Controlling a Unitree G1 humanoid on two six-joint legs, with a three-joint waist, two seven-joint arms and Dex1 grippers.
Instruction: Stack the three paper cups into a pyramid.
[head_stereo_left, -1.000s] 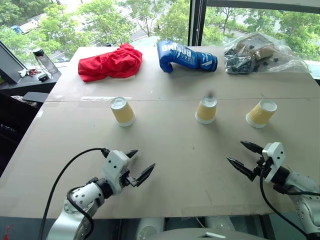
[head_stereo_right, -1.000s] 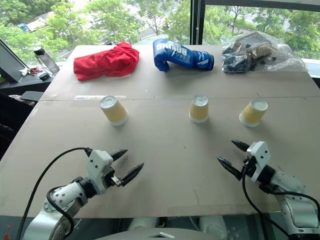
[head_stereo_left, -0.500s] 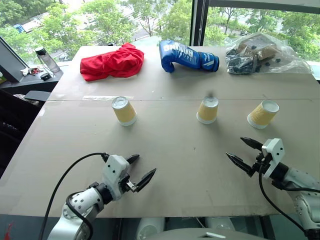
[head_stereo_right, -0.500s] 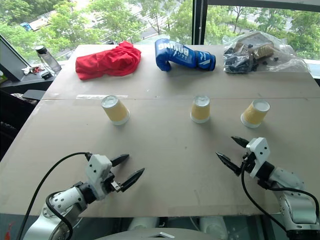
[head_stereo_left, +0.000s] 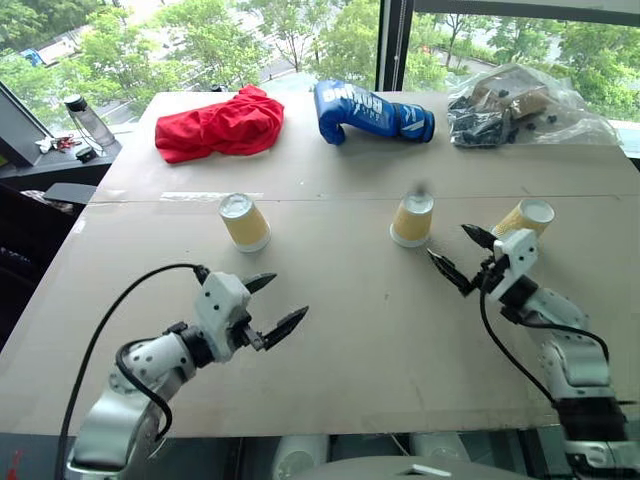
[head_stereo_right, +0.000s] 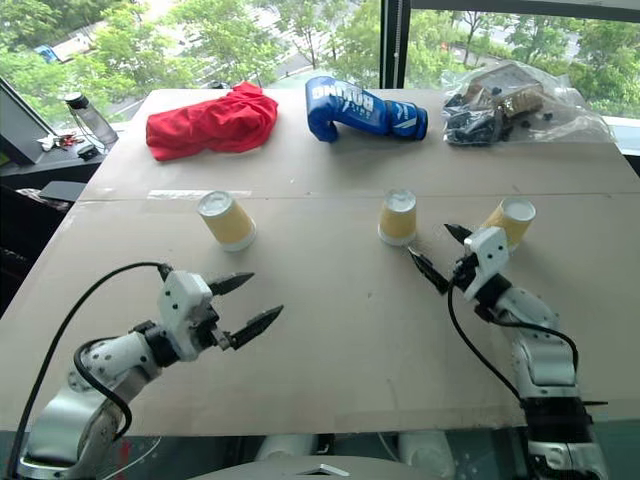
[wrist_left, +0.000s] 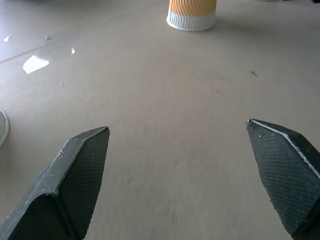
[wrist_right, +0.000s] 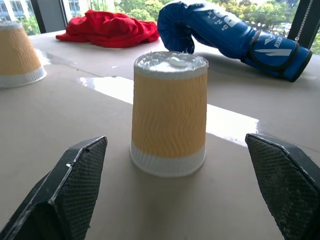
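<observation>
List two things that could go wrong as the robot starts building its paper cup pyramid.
1. The open right end effector faces the upside-down middle tan ribbed paper cup; a misjudged approach could knock the light cup over.
2. The right tan paper cup stands close beside that arm, so a sideways swing might bump it away.

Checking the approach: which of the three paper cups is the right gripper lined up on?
The middle cup, upside down between the open right gripper's fingertips; the left cup and right cup sit off to either side.
</observation>
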